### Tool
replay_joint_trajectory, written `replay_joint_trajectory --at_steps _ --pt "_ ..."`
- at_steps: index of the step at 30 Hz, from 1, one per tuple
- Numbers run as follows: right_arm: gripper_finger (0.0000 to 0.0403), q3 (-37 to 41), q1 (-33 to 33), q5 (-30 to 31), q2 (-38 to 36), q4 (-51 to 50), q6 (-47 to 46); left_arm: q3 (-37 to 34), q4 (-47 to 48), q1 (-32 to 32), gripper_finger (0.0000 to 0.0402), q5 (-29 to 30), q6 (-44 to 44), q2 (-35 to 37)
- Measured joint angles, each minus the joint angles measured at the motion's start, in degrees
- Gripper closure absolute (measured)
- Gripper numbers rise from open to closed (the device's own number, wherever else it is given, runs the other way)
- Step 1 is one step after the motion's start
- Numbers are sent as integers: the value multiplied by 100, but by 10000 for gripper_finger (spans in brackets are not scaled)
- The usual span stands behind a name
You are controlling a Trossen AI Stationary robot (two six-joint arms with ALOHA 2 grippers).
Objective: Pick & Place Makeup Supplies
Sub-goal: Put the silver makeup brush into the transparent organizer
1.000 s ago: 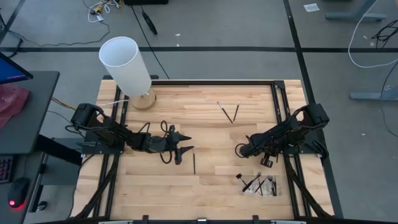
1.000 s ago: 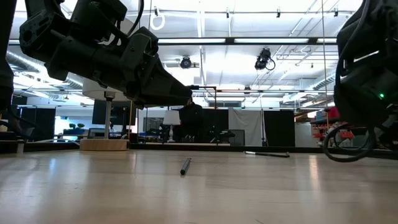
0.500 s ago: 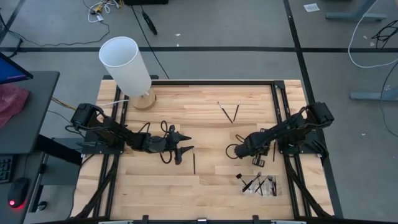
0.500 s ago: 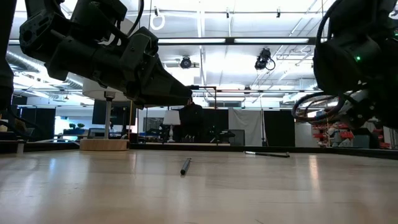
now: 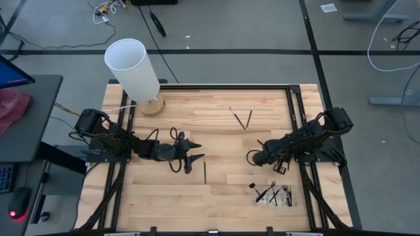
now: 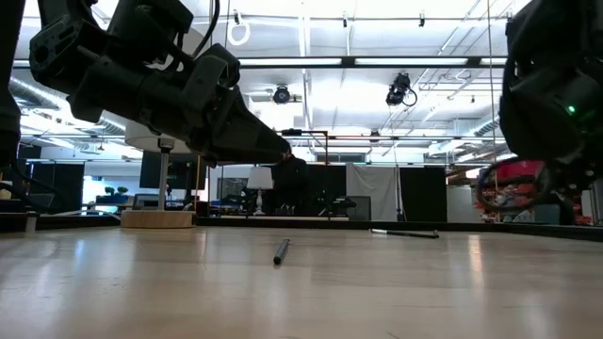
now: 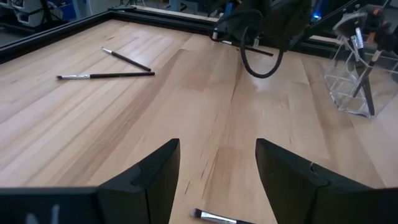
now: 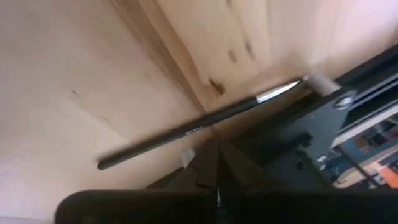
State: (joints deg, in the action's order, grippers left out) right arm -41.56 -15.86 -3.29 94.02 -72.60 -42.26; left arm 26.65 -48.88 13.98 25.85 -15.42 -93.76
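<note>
"So which arm gets the lone brush point(image 5: 205, 172) in the middle of the table?"

"Left, I'd say. The left gripper point(image 5: 195, 159) hangs just beside its far end, and the right one is well apart from it. The brush's long axis runs toward the front edge, squarely across the line of the left arm's reach, but the fingers open along it and must turn to straddle it."

"Is that claw ready?"

"Its fingers are spread wide with nothing between them, touching nothing that I can see. It needs to shift a little toward the front edge and go down."

"And the right gripper point(image 5: 252, 157)?"

"Clenched. Its fingers are pressed together with a brush point(image 8: 199, 127) lying crosswise beyond the tips, and it looks loose on the table to me. The clear holder point(image 5: 281, 195), with several brushes already in it, sits near that claw, toward the front right corner. I'd guess that's where this one goes."

"Anything else left?"

"A crossed pair of brushes point(image 5: 243, 118) lies near the back, closer to the right arm."
</note>
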Motion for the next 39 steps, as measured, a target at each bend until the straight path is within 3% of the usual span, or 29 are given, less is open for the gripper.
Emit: replay_joint_trajectory --at_steps 19,34,39 --pt "403 505 -13 -163 195 773 21 0 83 2 189 0 -46 0" --pt "403 -698 -180 1425 178 838 674 0 76 0 189 2 -87 0" --pt "388 -809 -207 1948 -220 757 -182 0 78 0 189 2 -90 0"
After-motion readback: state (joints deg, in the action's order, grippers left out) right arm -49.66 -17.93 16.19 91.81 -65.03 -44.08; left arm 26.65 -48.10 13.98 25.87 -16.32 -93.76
